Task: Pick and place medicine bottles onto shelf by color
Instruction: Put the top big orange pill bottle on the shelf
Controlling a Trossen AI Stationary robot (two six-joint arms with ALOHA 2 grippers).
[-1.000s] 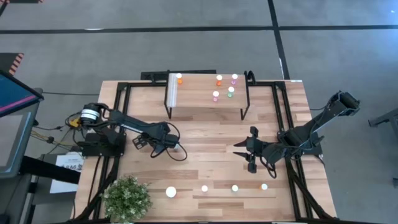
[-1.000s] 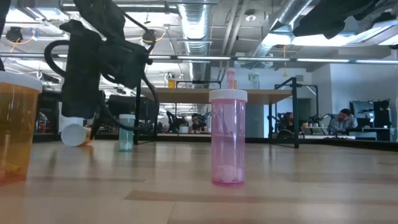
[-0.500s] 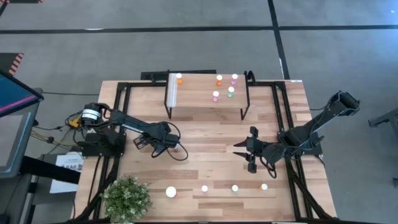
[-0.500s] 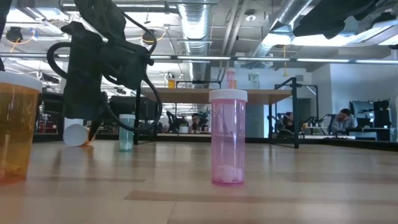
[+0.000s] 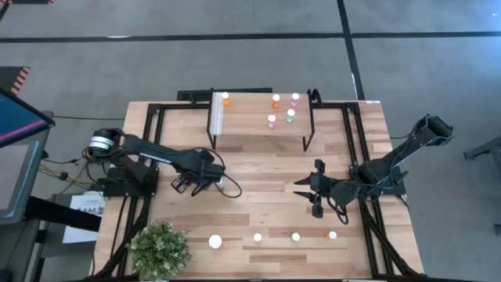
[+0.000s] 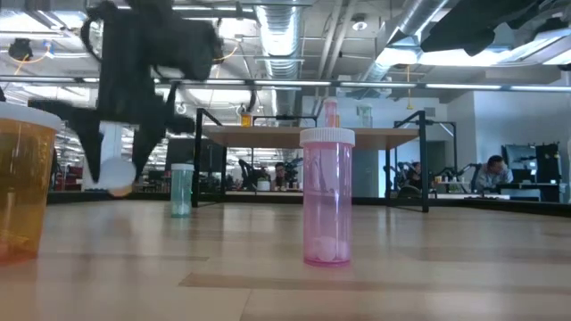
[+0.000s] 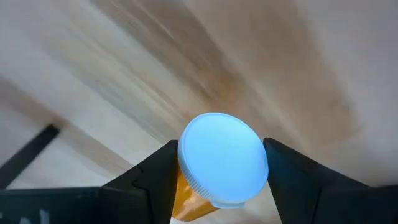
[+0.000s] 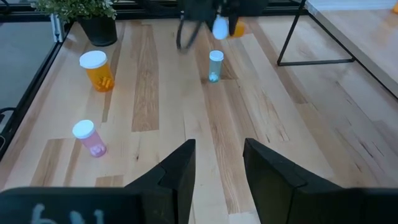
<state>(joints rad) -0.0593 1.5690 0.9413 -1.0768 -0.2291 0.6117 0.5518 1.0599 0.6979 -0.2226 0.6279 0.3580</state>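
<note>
The medicine bottles (image 5: 282, 110) are split in the high view: five small ones stand on the shelf (image 5: 258, 133) at upper centre, four more with white caps line the table's near edge (image 5: 274, 237) at lower centre, and one orange bottle (image 5: 222, 185) lies left of centre in the left gripper (image 5: 208, 183), whose fingers pinch it. The right gripper (image 5: 308, 190) hangs right of centre, apart from every bottle, and a potted plant (image 5: 159, 249) sits at lower left. In the low view, a pink bottle (image 6: 327, 196) stands at centre, a large orange bottle (image 6: 25, 183) fills the left edge, a small green one (image 6: 182, 189) stands farther back, and the left gripper (image 6: 120, 174) at upper left holds its white-capped bottle (image 6: 116, 172) clear of the tabletop. No writing can be read on any bottle. In the left wrist view, the white cap (image 7: 222, 157) fills lower centre, with the orange body below it, clamped between the two dark fingers (image 7: 154, 179). In the right wrist view, the right gripper (image 8: 217, 171) at bottom centre has its fingers spread with nothing between them; beyond lie a pink bottle (image 8: 89, 137) at left, an orange one (image 8: 97, 70) at upper left and a green one (image 8: 214, 65) at upper centre.
</note>
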